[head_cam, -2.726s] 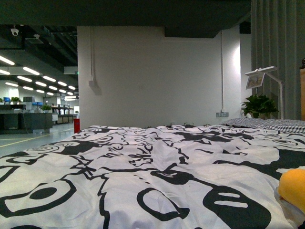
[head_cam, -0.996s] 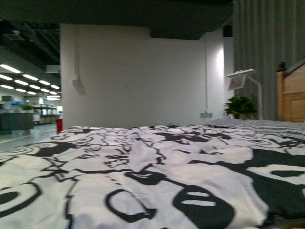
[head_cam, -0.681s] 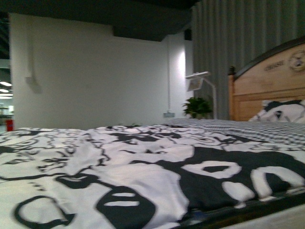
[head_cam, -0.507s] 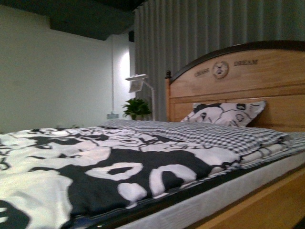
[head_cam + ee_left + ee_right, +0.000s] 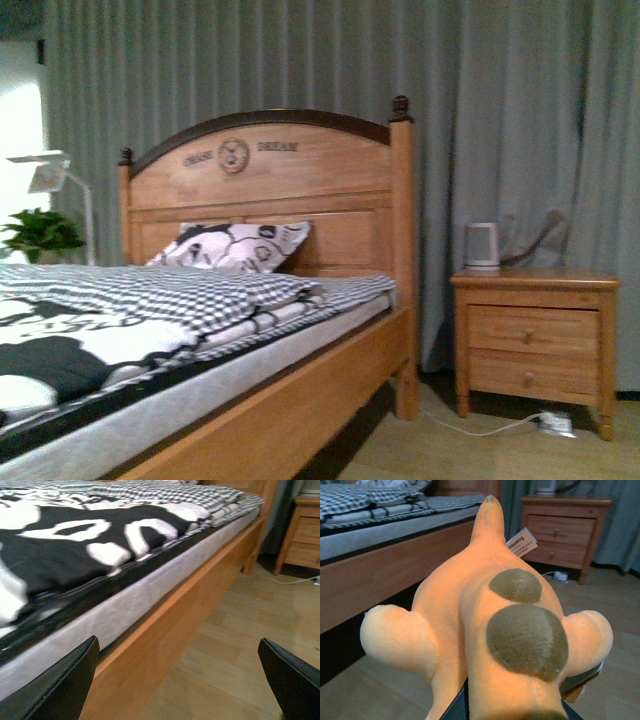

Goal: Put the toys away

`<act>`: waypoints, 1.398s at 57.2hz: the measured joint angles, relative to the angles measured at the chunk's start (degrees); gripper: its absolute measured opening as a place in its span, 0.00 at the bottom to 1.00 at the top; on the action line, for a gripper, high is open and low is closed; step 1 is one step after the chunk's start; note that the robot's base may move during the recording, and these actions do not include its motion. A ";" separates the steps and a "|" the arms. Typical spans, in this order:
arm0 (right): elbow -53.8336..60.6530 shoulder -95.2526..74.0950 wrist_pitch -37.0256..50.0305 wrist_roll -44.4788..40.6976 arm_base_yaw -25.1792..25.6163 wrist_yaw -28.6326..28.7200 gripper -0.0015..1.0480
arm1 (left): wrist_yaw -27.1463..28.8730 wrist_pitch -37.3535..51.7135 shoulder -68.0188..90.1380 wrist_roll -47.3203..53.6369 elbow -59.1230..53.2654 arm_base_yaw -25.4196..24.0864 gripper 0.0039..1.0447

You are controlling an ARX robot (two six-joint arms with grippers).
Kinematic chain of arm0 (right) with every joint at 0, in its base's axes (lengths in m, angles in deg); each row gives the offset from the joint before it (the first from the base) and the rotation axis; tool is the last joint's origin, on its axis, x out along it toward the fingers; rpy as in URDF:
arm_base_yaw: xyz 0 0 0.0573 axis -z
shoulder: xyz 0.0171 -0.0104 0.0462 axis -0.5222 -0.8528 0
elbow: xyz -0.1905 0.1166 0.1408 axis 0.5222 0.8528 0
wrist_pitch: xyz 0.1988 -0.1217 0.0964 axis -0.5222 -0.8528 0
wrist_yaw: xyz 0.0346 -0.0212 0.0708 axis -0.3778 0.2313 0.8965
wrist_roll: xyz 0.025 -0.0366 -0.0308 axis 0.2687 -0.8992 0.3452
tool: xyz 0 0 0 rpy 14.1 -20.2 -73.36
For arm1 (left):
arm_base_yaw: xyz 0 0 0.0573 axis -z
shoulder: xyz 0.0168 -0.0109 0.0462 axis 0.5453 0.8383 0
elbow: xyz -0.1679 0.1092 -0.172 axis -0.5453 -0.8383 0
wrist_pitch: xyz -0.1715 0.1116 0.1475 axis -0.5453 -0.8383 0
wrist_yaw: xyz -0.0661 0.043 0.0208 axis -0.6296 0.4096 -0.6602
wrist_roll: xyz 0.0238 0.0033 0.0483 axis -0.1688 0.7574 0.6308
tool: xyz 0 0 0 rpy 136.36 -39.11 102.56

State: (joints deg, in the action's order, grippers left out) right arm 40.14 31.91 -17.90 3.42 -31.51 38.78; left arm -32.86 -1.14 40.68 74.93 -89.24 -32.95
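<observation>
The orange-yellow plush animal fills the right wrist view, with olive-green bumps on its back and a white tag near its pointed end. My right gripper is shut on the plush animal, holding it in the air above the wooden floor, and its dark fingers barely show under the toy. My left gripper is open with nothing between its dark fingertips, beside the bed's side rail. Neither arm nor the toy shows in the front view.
A wooden bed with a black-and-white quilt, a checked blanket and a patterned pillow lies at the left. A wooden nightstand with a white box-shaped device stands right of it, with a cable on the floor. Grey curtains hang behind.
The front view has swung right, from the quilt and white wall to the headboard, curtains and nightstand. The orange toy seen at the lower right edge early on has left that view.
</observation>
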 joint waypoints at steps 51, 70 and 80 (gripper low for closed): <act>0.00 0.00 -0.02 0.00 0.00 0.15 0.07 | -0.02 0.00 0.00 0.02 0.00 0.00 0.94; 0.00 0.00 -0.02 0.00 0.00 0.17 0.07 | -0.02 0.00 0.00 0.00 0.00 0.00 0.94; 0.00 0.00 -0.02 0.00 0.00 0.20 0.07 | -0.04 0.00 0.00 0.00 0.00 0.00 0.94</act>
State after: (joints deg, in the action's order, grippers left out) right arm 40.14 31.91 -17.92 3.42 -31.51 38.98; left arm -32.91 -1.14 40.68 74.93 -89.24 -32.95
